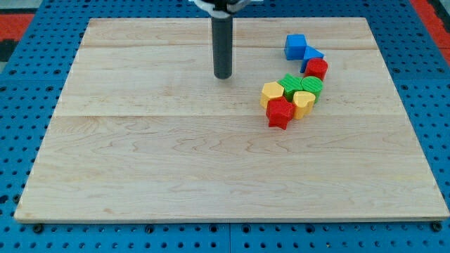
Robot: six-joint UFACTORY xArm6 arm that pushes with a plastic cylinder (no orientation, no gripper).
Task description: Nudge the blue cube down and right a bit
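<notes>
The blue cube (295,46) sits near the view's top right of the wooden board (176,169). Just below and right of it lies a second blue block (313,55), touching a red block (317,68). My tip (223,76) rests on the board well to the left of the blue cube and slightly lower, apart from every block. The dark rod rises from it to the view's top edge.
Below the red block is a tight cluster: two green blocks (291,84) (309,85), a yellow hexagonal block (272,92), a yellow block (303,102) and a red star-shaped block (280,112). A blue pegboard (28,91) surrounds the board.
</notes>
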